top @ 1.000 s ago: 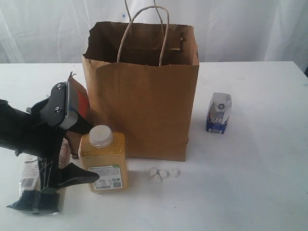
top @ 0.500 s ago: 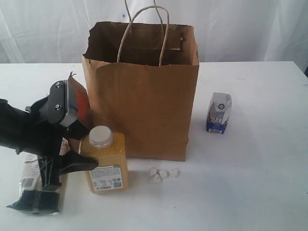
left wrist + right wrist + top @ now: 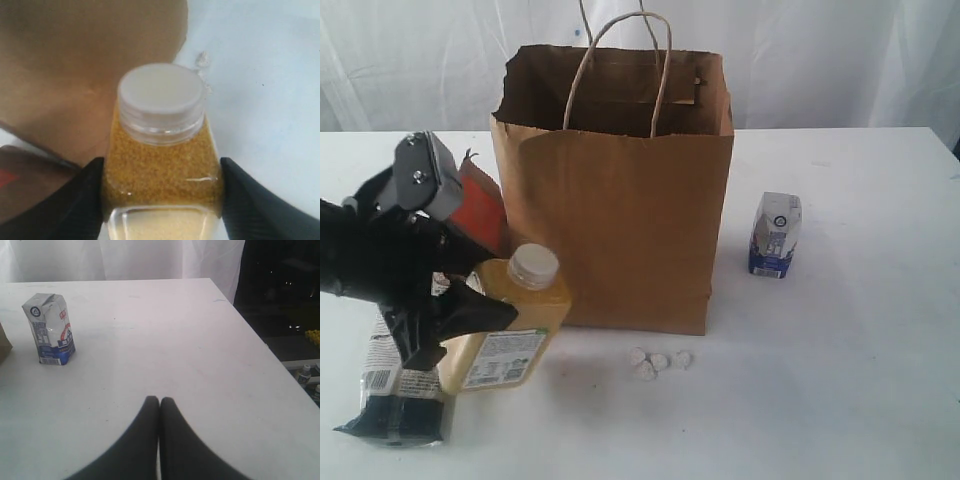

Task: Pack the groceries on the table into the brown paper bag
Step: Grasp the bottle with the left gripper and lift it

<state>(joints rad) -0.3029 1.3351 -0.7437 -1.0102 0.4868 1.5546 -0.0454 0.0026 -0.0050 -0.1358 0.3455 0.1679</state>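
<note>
The yellow-grain bottle [image 3: 505, 325] with its white cap [image 3: 161, 92] hangs tilted just off the table, cap leaning toward the brown paper bag [image 3: 620, 200]. My left gripper [image 3: 485, 300] is shut on the bottle's body; both black fingers [image 3: 80, 200] press its sides. The bag stands upright and open at the table's middle. A brown-red pouch [image 3: 480, 205] leans by the bag's left side. A long noodle packet [image 3: 395, 385] lies under the left arm. Tiny white lumps [image 3: 658, 362] lie in front of the bag. The blue-white carton [image 3: 776, 235] stands right of it. My right gripper [image 3: 159, 401] is shut and empty, over bare table.
The white table [image 3: 840, 400] stretches wide to the right and front. A white curtain hangs behind it. In the right wrist view the table's edge [image 3: 260, 337] runs along a dark drop-off.
My left gripper closed on the bottle, then lifted and tilted it to the right, cap toward the bag. The arm rose. Everything else stayed put.
</note>
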